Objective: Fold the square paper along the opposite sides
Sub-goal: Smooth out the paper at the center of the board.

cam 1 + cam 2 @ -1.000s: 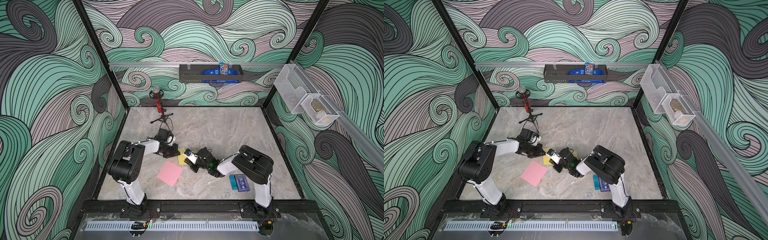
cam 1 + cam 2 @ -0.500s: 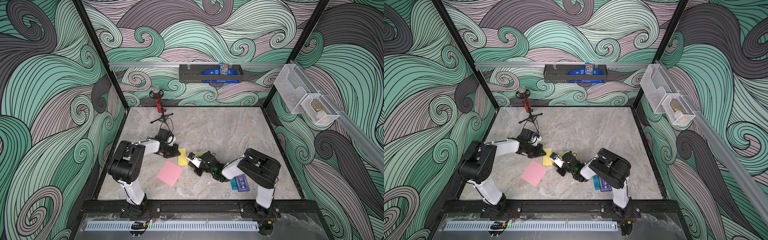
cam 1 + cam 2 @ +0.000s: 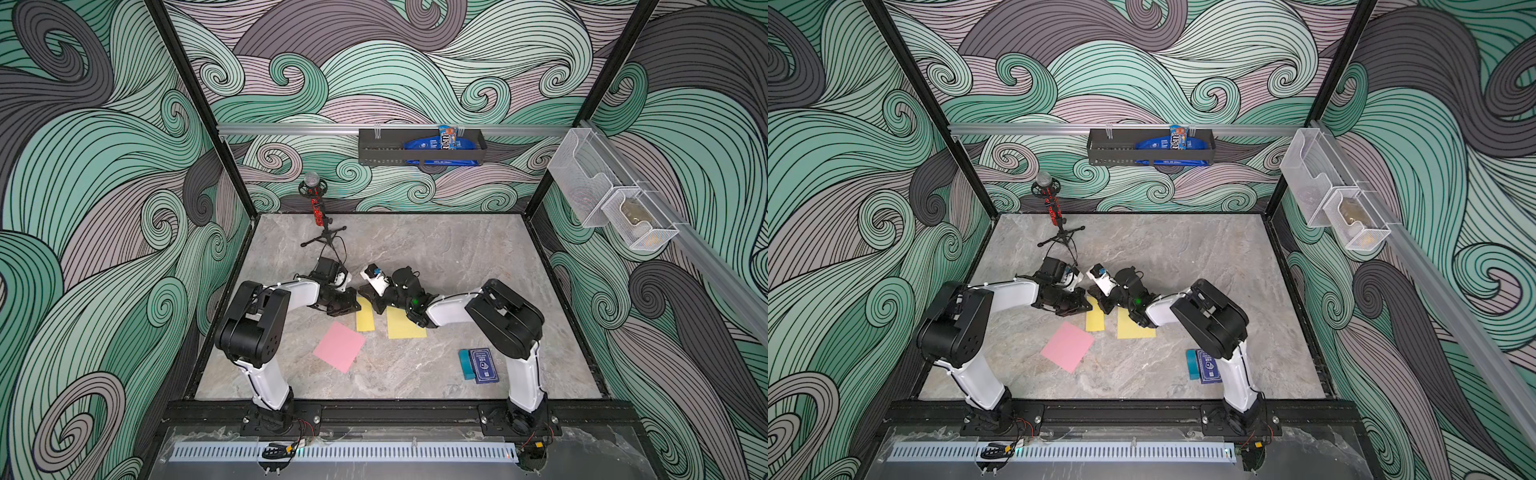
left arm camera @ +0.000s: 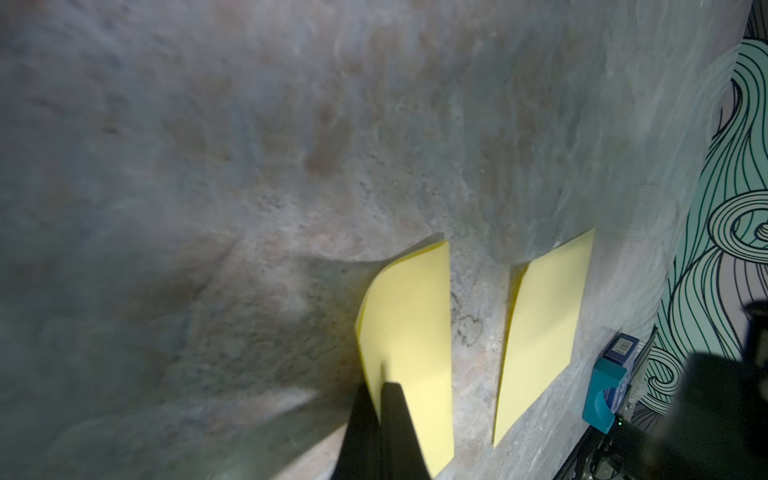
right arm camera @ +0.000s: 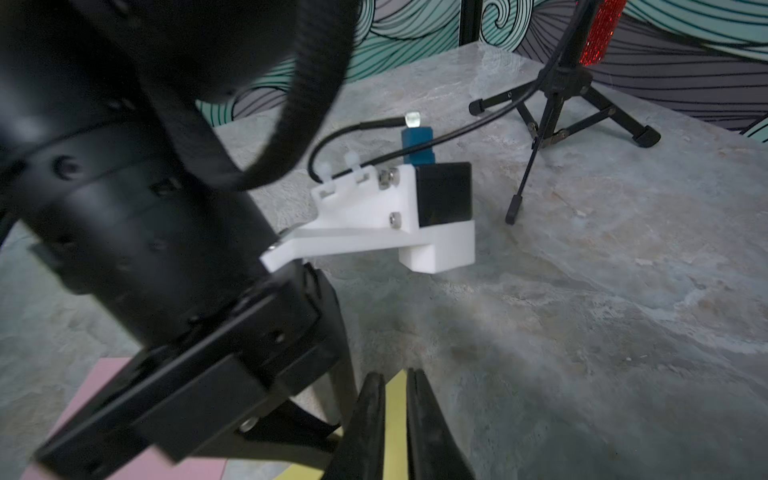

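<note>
A yellow paper (image 3: 365,319) lies on the table as a narrow folded strip, its loose layers curling up at one end in the left wrist view (image 4: 409,324). My left gripper (image 3: 352,304) is shut on this strip's edge, the two fingers pressed together over it (image 4: 381,386). My right gripper (image 3: 377,307) hovers just right of the strip's far end, close to the left one. Its jaws stand a narrow slit apart (image 5: 395,380), yellow paper shows through the slit, and nothing is clamped. A second, wider yellow sheet (image 3: 405,326) lies flat just to the right.
A pink square sheet (image 3: 338,347) lies near the front left of the marble table (image 3: 457,257). A blue card box (image 3: 482,365) sits front right beside the right arm. A microphone on a tripod (image 3: 318,208) stands at the back left, its cable running toward the grippers.
The right arm has moved toward the back of the table and slightly left, off the papers, uncovering the wider yellow sheet. The left gripper has stayed on the folded strip.
</note>
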Controlling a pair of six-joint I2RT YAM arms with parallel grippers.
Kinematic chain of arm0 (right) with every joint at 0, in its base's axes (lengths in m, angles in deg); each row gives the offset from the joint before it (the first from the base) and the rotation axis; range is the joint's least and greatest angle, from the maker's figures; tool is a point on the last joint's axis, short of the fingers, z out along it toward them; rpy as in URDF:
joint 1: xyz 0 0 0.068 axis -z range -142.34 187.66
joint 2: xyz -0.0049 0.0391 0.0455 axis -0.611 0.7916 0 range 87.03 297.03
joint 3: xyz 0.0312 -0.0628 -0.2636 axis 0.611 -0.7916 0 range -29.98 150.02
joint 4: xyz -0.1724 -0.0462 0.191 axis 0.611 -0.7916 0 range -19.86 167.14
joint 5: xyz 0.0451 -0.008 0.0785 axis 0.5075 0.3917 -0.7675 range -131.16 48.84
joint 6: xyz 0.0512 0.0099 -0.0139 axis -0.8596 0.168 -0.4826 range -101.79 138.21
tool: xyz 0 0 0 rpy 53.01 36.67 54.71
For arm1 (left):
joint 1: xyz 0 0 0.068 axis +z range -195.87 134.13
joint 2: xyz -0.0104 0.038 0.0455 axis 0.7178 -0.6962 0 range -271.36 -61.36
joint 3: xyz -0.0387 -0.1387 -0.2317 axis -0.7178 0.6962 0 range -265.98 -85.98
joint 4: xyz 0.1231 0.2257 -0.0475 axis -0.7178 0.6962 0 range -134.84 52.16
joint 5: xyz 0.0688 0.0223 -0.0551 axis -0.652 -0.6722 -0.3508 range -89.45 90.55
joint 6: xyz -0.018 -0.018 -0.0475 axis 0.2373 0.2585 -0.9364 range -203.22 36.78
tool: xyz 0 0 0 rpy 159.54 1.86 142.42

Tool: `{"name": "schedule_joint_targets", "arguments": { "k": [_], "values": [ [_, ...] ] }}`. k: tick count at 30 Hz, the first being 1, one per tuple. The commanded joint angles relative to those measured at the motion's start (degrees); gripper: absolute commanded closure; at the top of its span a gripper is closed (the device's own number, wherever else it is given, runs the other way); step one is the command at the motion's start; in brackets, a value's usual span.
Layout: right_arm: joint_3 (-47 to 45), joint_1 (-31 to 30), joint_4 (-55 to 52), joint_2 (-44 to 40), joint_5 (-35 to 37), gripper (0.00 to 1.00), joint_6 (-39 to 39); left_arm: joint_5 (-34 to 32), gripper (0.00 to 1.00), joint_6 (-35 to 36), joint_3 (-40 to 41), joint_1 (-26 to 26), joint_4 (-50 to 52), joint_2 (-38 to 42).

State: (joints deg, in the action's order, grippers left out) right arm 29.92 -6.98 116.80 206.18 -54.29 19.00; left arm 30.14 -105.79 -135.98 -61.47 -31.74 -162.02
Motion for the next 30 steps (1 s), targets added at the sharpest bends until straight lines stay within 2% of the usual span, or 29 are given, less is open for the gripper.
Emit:
{"name": "schedule_joint_targets", "arguments": {
  "k": [1,16,30],
  "values": [
    [1.3,0.7,-4.2,3.1,-1.3,0.85,1.0,-1.3,1.0,0.2,1.1,-0.5,2.5,-1.1],
    [-6.1,2.1,2.9,5.4,7.4,0.9,-0.9,-1.2,1.0,0.2,1.1,-0.5,2.5,-1.0],
    [-4.9,2.4,-0.2,5.5,13.2,0.89,-1.3,-1.9,1.0,0.1,1.2,-0.5,2.8,-0.8]
  ]
}}
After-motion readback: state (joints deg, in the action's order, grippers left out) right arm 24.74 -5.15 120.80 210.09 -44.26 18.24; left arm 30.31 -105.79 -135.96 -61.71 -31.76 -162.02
